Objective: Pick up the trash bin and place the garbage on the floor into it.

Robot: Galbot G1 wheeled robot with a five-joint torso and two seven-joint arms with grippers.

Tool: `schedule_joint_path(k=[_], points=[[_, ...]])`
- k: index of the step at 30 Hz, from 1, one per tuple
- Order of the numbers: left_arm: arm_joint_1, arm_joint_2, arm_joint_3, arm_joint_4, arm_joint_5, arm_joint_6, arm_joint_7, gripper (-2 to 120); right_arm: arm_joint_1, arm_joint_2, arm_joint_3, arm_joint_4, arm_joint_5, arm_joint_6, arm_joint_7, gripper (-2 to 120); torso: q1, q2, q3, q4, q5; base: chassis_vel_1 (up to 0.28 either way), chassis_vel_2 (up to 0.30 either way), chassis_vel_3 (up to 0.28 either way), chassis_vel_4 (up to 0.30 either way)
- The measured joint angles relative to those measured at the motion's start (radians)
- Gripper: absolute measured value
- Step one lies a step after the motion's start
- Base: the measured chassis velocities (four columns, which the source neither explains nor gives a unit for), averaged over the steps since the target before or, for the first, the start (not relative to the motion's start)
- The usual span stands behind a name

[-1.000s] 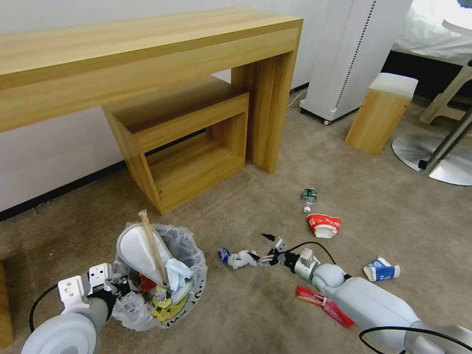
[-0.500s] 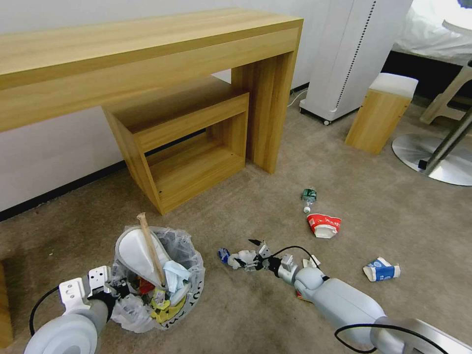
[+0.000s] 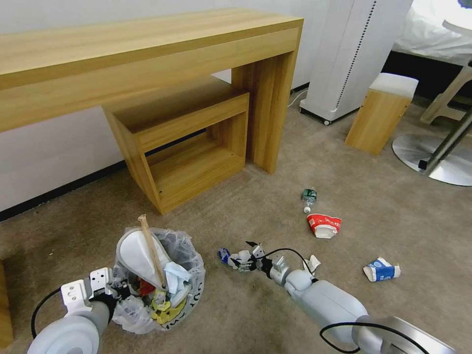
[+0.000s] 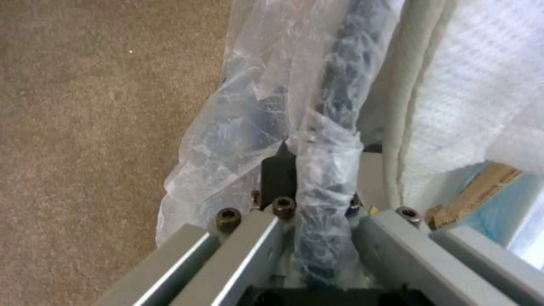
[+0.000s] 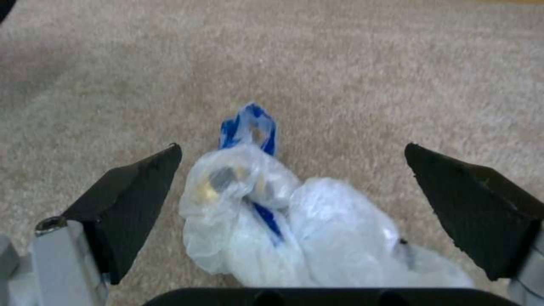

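The trash bin (image 3: 189, 287), white with a crinkly white bag, stands on the carpet floor (image 3: 255, 314) at the lower left. It holds a white slipper (image 3: 132, 253), a wooden stick (image 3: 151, 248) and wrappers. My left gripper (image 3: 117, 291) is shut on the bin's near rim (image 4: 334, 106), one finger (image 4: 278, 174) outside the bag. My right gripper (image 3: 247, 255) is open low over the carpet. Its fingers (image 5: 142, 182) straddle a crumpled white and blue plastic wrapper (image 5: 255, 191), without touching it. Farther right lie a green-label bottle (image 3: 309, 195), a red-white paper bowl (image 3: 324, 225) and a blue-white carton (image 3: 381, 269).
A wooden desk (image 3: 147, 54) with a nested shelf unit (image 3: 187, 147) stands behind the bin. A white appliance (image 3: 349, 54), a wooden stool (image 3: 381, 113) and a round metal chair base (image 3: 432, 160) stand at the back right. A crumpled paper scrap (image 3: 312, 263) lies beside my right arm.
My right arm has slid left along the floor, bringing its open gripper around the white and blue wrapper and covering the red wrapper. The left gripper and bin have sunk slightly.
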Motion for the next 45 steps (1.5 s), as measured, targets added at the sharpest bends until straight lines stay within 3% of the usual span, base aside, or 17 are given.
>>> schedule_joint_path(k=[38,41,45], points=[[0.01,-0.016,0.007,0.004,0.052,-0.021,0.018,0,-0.033,0.032,0.014,-0.072,-0.042,-0.004,0.036,98,0.0,0.0,0.0,0.0,0.0001,0.0,0.0,0.0,0.0],[0.012,-0.02,0.007,0.006,0.061,-0.024,0.024,0,-0.033,0.033,0.012,-0.064,-0.038,-0.005,0.042,80,0.0,0.0,0.0,0.0,0.0,0.0,0.0,0.0,0.0],[0.01,-0.021,0.007,0.008,0.064,-0.027,0.027,0,-0.028,0.024,0.002,-0.038,-0.014,-0.01,0.051,67,0.0,0.0,0.0,0.0001,0.0001,0.0,0.0,0.0,0.0]])
